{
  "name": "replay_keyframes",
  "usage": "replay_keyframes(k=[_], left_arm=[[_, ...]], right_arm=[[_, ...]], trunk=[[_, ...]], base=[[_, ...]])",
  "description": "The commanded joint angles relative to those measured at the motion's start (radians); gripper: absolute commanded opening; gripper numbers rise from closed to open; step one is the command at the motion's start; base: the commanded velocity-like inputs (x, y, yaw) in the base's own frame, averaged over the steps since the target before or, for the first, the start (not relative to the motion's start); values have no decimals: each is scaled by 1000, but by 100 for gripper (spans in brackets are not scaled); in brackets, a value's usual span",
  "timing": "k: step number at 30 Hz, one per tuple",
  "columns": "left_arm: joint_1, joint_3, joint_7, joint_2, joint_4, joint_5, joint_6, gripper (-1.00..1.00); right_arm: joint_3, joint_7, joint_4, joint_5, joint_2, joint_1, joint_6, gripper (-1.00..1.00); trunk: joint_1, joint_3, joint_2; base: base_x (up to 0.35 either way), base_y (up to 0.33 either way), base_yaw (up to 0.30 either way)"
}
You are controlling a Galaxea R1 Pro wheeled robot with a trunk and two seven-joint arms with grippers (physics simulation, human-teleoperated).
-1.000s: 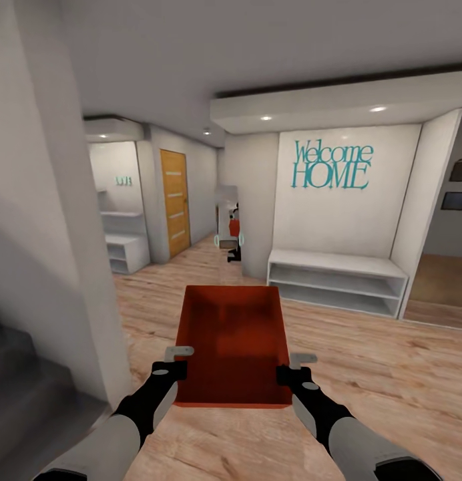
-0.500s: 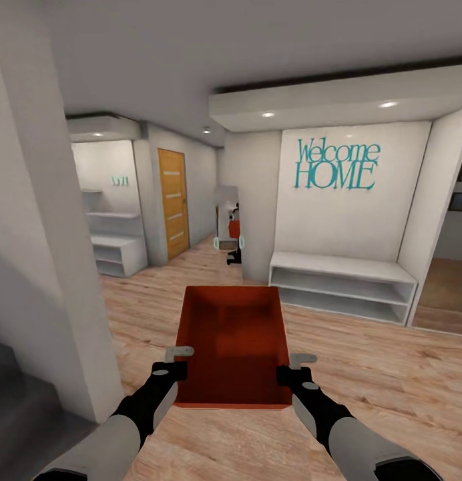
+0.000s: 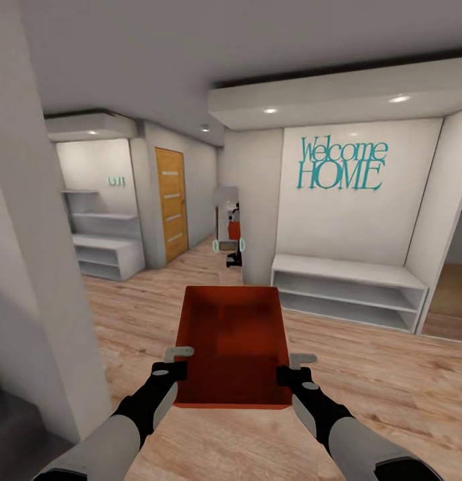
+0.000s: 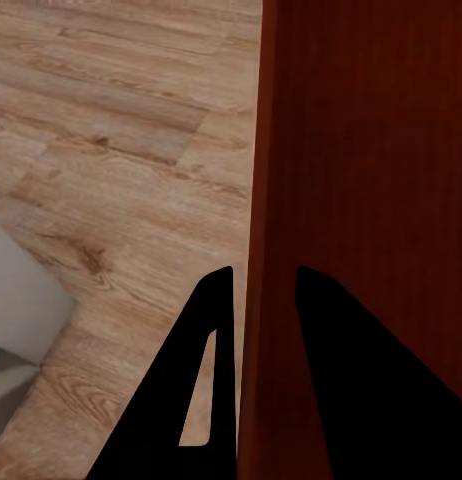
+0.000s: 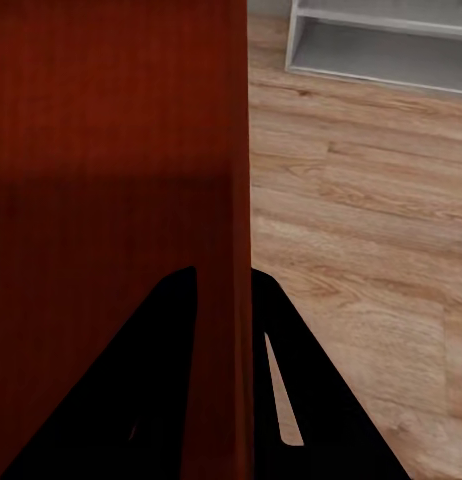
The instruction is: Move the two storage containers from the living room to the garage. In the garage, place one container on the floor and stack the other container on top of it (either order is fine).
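Note:
I hold one red-orange storage container (image 3: 234, 344) level in front of me, above a light wood plank floor. Its open top faces up and it looks empty. My left gripper (image 3: 179, 361) is shut on the container's left wall (image 4: 266, 200), one finger on each side of it. On the opposite side, my right gripper (image 3: 291, 367) is shut on the right wall (image 5: 236, 200) in the same way. I am in a hallway, not the garage.
A white pillar (image 3: 37, 280) stands close on my left. Ahead are a low white shelf bench (image 3: 348, 290) under a "Welcome HOME" wall sign (image 3: 341, 164), a wooden door (image 3: 171, 204), another white shelf unit (image 3: 104, 254) and a mirror (image 3: 227, 224) down the corridor.
The whole view has shifted: the pillar and dark stairs slid left and out, the shelf bench and sign drifted right. The container and both grippers keep the same pose.

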Motion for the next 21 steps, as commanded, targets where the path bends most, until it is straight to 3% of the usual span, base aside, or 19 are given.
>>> replay_keyframes(k=[1, 21], left_arm=[[0, 27, 12, 9, 0, 17, 7, -100], [0, 27, 13, 11, -1, 17, 7, -100]], right_arm=[[-20, -1, -3, -3, -4, -1, -16, -100], [-20, -1, -3, -3, -4, -1, -17, -100]], trunk=[[1, 0, -1], [1, 0, -1]], base=[[323, 0, 0], [323, 0, 0]])
